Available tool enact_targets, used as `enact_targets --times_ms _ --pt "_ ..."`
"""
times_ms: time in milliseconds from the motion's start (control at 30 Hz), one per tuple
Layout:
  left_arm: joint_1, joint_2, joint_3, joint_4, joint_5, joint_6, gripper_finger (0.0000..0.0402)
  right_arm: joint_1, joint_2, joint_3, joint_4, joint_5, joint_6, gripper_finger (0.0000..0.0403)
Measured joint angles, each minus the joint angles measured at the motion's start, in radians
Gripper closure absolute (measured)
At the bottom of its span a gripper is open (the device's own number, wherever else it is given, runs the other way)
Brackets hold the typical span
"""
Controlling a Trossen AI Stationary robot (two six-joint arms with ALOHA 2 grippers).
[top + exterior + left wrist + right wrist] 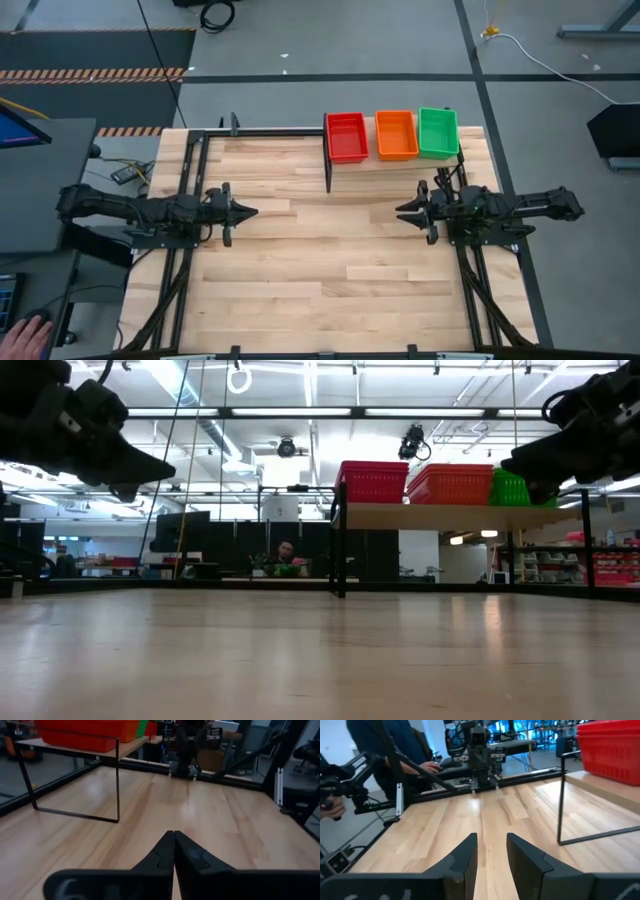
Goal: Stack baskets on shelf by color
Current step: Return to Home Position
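From above, we see red baskets (347, 137), orange baskets (396, 134) and green baskets (438, 132) at the upper middle. Down low, they sit on the shelf (450, 515), right side. Left wrist view — the left pincer (174, 835) is pressed closed, empty. Right wrist view — the right pincer (491, 837) is spread apart. We'd bring both home slowly, clear of the shelf.

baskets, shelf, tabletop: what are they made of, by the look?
The baskets look like moulded plastic: uniform bright red, orange and green, with fine mesh-patterned walls. The shelf is a pale wood plank on thin black posts, probably metal. The tabletop is light wood in joined strips with visible grain and a slight sheen, likely sealed.
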Motion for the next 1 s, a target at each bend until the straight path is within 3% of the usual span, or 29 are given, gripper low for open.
enact_targets --times_ms 367,733,1000 --pt "0.0 -0.018 -0.027 0.062 0.084 0.112 0.0395 0.0 0.048 0.0 -0.002 -0.011 0.0 0.0293" --pt "0.002 -0.032 -0.028 0.126 0.057 0.186 0.0395 0.0 0.082 0.0 0.033 0.076 -0.073 0.0293" --pt "0.002 -0.031 -0.028 -0.049 0.062 0.103 0.0376 0.001 0.082 0.0 0.014 0.018 -0.046 0.0293"
